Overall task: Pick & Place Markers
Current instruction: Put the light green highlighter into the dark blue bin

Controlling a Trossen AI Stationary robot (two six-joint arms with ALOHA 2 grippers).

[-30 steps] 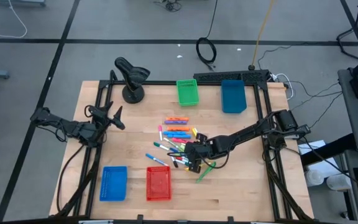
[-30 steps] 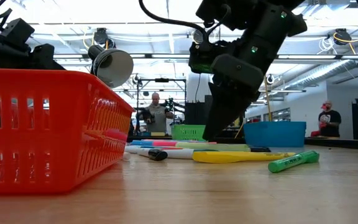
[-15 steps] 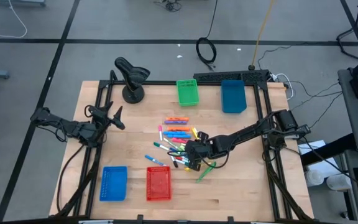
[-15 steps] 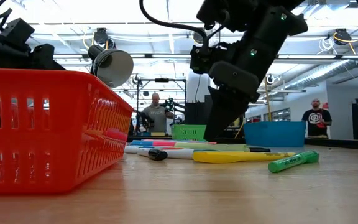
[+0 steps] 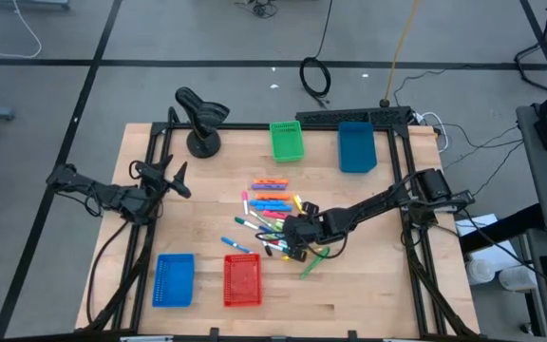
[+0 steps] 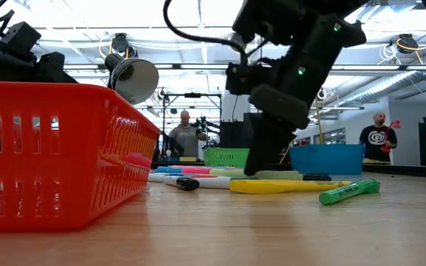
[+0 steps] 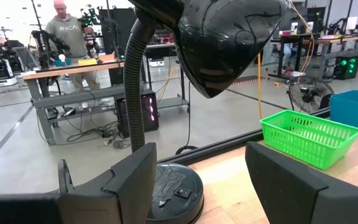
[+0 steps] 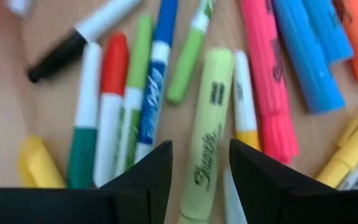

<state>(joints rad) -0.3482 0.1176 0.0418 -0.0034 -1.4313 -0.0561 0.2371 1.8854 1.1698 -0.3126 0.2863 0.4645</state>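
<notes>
**Right gripper low over the marker pile, fingers parted**

The right gripper (image 5: 292,242) hangs low over the near edge of the markers (image 5: 269,214), which lie scattered on the bare wood in the middle of the table (image 5: 368,294). In the right wrist view its two dark fingers (image 8: 145,177) stand apart with nothing between them but the pale yellow-green highlighter (image 8: 207,137), which runs lengthwise up through the gap, lying flat on the wood. Neither finger seems to touch it. Just beside one finger lie a blue-and-white marker (image 8: 157,81) and a white marker with a red cap (image 8: 110,99); beside the other lie a white marker with a yellow end (image 8: 244,102) and a pink highlighter (image 8: 266,74). Beyond the fingertips sits a white marker with a black cap (image 8: 79,37).

From table height the right gripper (image 6: 261,159) reaches down to the pile, with a yellow highlighter (image 6: 279,186) and a green marker (image 6: 350,191) lying in front of it, apart from the fingers.

The left gripper (image 5: 180,180) waits at the table's left side, clear of the markers. Its fingers (image 7: 129,183) are spread wide and empty, pointing toward the black lamp (image 7: 166,186) and the green basket (image 7: 309,137).
</notes>
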